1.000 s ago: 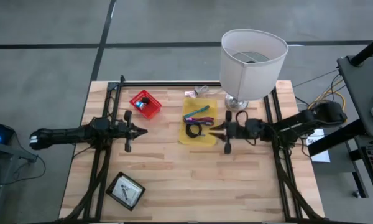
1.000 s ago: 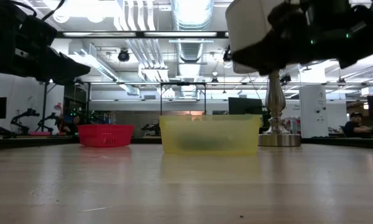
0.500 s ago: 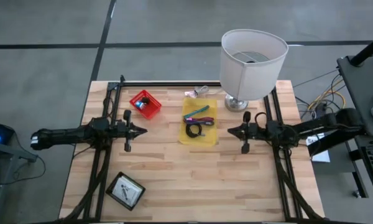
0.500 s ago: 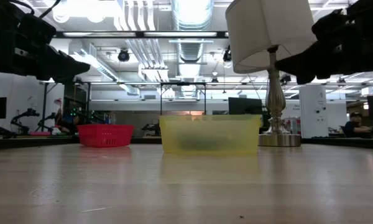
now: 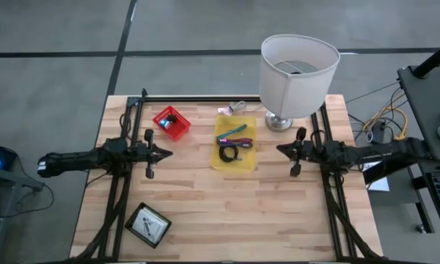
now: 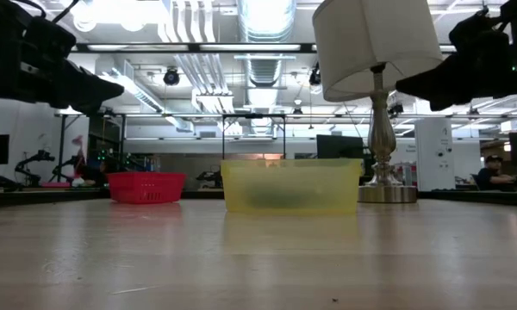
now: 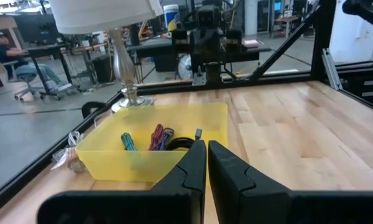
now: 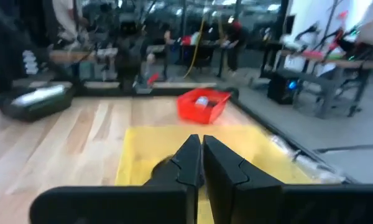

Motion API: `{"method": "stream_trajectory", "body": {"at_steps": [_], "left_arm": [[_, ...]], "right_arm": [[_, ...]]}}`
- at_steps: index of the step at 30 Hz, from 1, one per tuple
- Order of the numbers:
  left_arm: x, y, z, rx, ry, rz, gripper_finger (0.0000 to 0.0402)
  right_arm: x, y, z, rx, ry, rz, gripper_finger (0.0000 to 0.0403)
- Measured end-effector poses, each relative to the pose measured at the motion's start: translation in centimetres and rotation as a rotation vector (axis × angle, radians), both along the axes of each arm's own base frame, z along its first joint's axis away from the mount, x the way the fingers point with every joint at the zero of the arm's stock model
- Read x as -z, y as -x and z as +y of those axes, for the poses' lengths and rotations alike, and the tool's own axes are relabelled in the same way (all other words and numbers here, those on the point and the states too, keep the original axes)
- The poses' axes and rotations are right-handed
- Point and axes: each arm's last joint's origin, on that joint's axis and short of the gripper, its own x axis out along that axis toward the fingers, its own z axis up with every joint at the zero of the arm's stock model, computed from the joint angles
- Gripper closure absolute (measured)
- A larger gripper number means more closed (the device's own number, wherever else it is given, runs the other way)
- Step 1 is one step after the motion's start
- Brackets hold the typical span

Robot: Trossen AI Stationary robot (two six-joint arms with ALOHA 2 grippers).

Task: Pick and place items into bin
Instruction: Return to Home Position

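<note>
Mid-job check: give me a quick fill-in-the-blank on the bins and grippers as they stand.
The coiled black cable lies in the middle bin, which is ___.
The white cards lie in the corner bin, which is ___.
The left gripper and right gripper both have jaws ___.
Missing words: yellow; black; shut.

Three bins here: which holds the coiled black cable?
The yellow bin, mid-table by the lamp: the coiled black cable lies inside. Neither the red bin nor the black bin shows one.

No text, label, brand or number can be read anywhere.
</note>
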Motion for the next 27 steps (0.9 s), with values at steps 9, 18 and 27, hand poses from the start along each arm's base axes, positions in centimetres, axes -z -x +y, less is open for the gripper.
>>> {"method": "stream_trajectory", "body": {"at_steps": [9, 18, 27], "left_arm": [[-0.5, 0.3, -0.2, 0.042, 0.035, -0.034, 0.0400], [-0.4, 0.2, -0.4, 0.076, 0.051, -0.081, 0.0400], [-0.2, 0.0, -0.3, 0.057, 0.045, -0.062, 0.0400]], "right_arm": [[0.2, 1.5, -0.2, 0.053, -0.029, 0.011, 0.0394], [-0.2, 2.4, -0.3, 0.075, -0.002, -0.036, 0.0394], [-0.1, 2.3, -0.1, -0.022, -0.034, -0.036, 0.0394]]}}
